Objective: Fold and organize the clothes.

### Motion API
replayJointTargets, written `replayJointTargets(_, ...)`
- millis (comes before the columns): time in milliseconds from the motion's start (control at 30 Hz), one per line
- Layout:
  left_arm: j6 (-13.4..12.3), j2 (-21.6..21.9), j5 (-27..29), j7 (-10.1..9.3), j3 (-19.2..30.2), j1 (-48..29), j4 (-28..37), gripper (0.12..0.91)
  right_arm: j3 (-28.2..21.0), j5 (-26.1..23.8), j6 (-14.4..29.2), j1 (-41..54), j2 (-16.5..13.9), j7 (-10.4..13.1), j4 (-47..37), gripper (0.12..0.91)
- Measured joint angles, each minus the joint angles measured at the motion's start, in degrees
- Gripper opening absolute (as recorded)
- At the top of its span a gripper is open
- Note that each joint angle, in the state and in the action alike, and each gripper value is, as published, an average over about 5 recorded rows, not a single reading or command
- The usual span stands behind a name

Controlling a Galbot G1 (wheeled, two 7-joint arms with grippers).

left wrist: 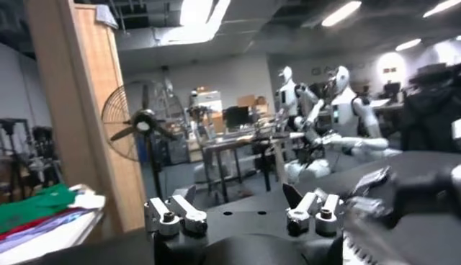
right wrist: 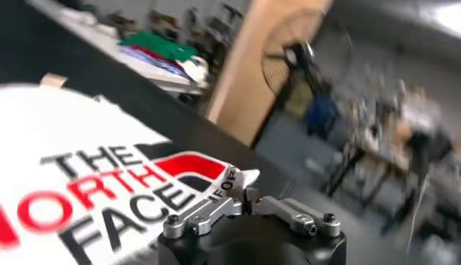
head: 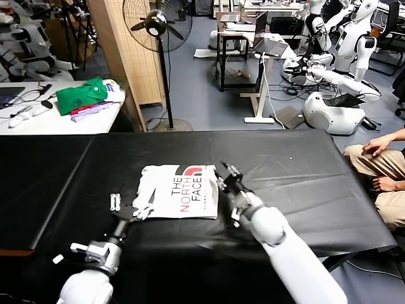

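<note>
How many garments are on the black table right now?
1. A folded white T-shirt lies print-up near the middle of the black table, between the two tools. A green garment sits on the white side table, not this one. More could hide under the fold.

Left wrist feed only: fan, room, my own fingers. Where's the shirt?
Observer: The T-shirt lies folded on the black table, "THE NORTH FACE" print facing up.
Operator: Right arm?
Observer: The right gripper is at the shirt's right edge, beside the red part of the print.
Operator: And mine, relative to the shirt?
Observer: The left gripper is open at the shirt's left edge, holding nothing.
</note>
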Motion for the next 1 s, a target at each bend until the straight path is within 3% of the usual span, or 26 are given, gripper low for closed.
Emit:
replayJointTargets(133, 1.30, 0.37, -2.46, -1.23, -0.91, 0.78, 0.15, 0.798, 3.15, 0.28, 0.60, -5.75, -2.30, 2.78, 5.19, 0.706)
replayJointTargets(233, 3.17, 1.24, -4.97, -2.78, -1.76, 2.05, -0.95, 0.798, 6.51, 3.02, -0.93, -11.79, -2.46, 5.42, 10.44, 0.783)
replayJointTargets(400, 4.28, 3.44, -7.98, -4.88, -3.72, 6.39, -3.69, 0.798, 12.31, 11.12, -4.13, -23.71, -1.10, 10.07, 19.70, 0.798)
replayJointTargets(600, 4.72, 4.84, -11.80, -5.64, -7.09, 15.28, -7.16, 0.798, 17.64, 20.27, -5.10, -38.00, 1.08, 15.18, 28.81, 0.798)
replayJointTargets(833, 7.66, 4.70, -16.35, -5.68, -10.76, 23.81, -10.33, 0.798, 18.59, 22.04, -5.10, -49.53, 2.92, 19.88, 36.43, 0.798)
replayJointTargets(1000, 11.37, 4.50, -20.39, -6.58, -13.25, 28.18, -12.67, 0.798, 18.17, 22.09, -7.79, -55.09, 3.70, 22.36, 40.13, 0.798)
